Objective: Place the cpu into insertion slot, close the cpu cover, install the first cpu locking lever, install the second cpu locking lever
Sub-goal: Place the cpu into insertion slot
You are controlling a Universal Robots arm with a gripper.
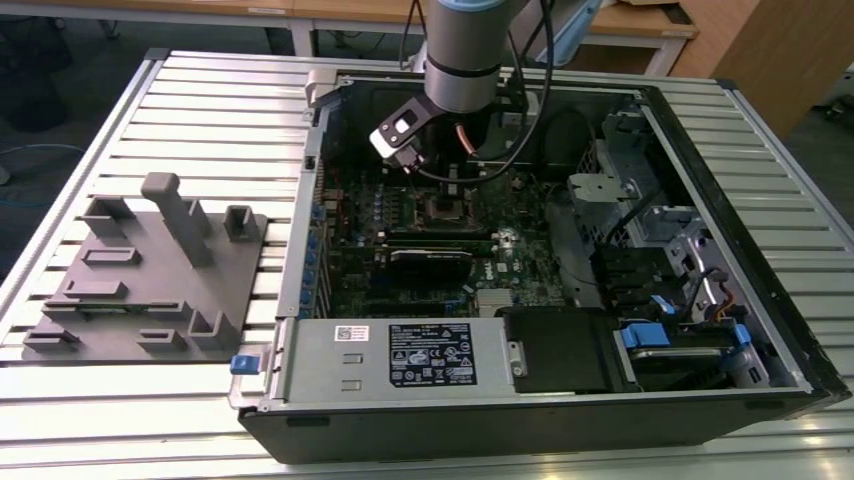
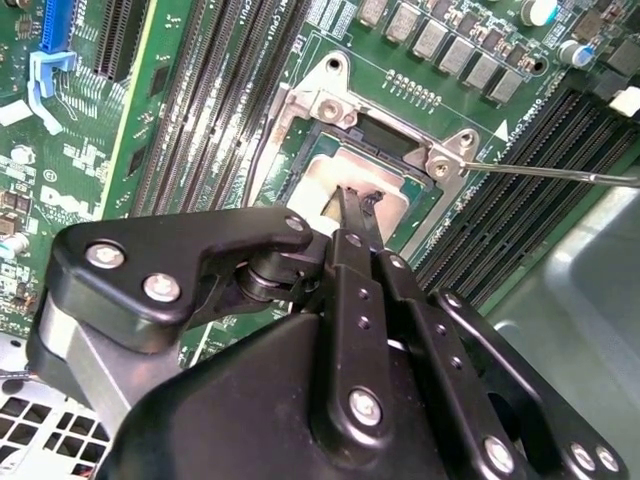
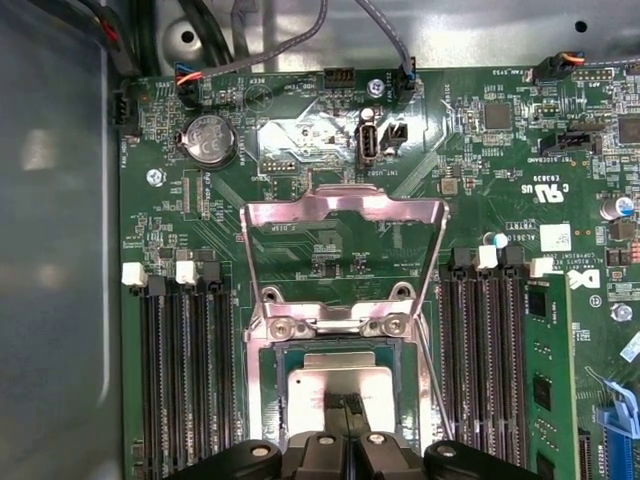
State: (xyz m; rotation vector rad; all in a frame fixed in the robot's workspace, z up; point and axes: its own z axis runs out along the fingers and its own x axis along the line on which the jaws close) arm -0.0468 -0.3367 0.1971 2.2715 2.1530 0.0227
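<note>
The arm [image 1: 461,60] is a pale grey cylinder with a black band, and black cables [image 1: 534,110] run alongside it. The tool [image 2: 358,212] is black, its jointed links pinned by silver screws [image 2: 365,405].

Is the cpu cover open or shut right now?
Open. In the first wrist view the cpu cover is swung back off the insertion slot, and the cpu sits uncovered beneath the gripper.
</note>
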